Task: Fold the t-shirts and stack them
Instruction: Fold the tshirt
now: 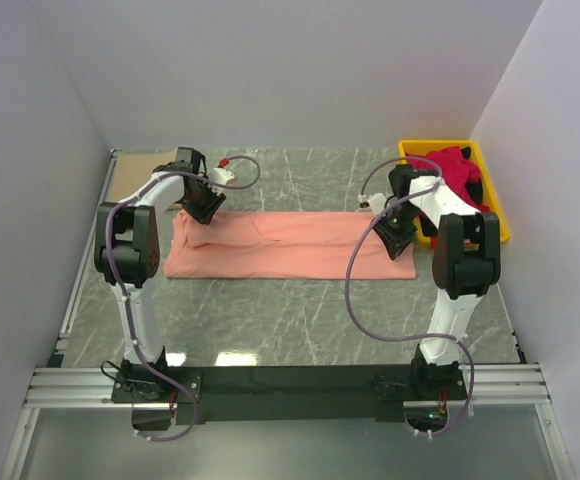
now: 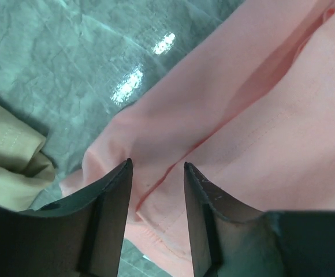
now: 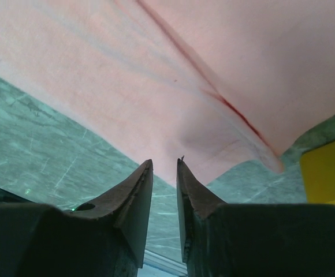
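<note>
**Salmon-pink t-shirt (image 1: 290, 245) lies lengthwise left to right, one arm at each end.**
Top: left end effector (image 1: 206, 212) over its left end, right end effector (image 1: 398, 240) over its right. Left wrist: released, tips astride a fold. Right wrist: narrowly parted, empty, at the shirt's edge.

Salmon-pink t-shirt (image 1: 290, 245), yellow bin (image 1: 436, 145) on table (image 1: 300, 310)

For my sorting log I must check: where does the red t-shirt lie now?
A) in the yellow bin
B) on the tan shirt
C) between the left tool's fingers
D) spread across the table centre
A: the red t-shirt is heaped in the yellow bin at the far right.
</note>
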Controlling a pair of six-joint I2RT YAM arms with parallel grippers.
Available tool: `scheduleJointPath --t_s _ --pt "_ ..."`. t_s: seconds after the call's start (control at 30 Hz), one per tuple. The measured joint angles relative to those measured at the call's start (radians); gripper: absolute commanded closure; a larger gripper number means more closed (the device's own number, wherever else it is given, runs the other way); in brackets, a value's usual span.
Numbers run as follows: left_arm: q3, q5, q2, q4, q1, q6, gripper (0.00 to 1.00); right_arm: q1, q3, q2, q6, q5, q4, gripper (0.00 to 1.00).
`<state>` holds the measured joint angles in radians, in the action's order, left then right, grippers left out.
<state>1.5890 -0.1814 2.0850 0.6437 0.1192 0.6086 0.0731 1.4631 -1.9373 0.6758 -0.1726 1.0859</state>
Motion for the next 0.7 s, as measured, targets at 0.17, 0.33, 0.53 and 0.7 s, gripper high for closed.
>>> scheduleJointPath --t_s 0.17,0.33,0.53,0.7 --pt "-0.019 -0.029 -0.077 0.014 -0.019 -0.029 0.52 0.01 0.029 -0.039 -0.025 0.006 -0.01 0.78" --pt "-0.099 -0.093 -0.266 0.032 -0.032 -0.13 0.45 0.048 -0.021 -0.053 -0.047 0.026 -0.02 0.82" --pt "-0.27 -0.157 -0.46 0.011 -0.032 -0.3 0.51 0.086 -0.13 -0.054 -0.073 0.049 0.005 0.84" --pt "-0.409 -0.151 -0.537 0.014 -0.025 -0.425 0.58 0.135 -0.27 0.015 -0.08 0.043 0.028 0.85"
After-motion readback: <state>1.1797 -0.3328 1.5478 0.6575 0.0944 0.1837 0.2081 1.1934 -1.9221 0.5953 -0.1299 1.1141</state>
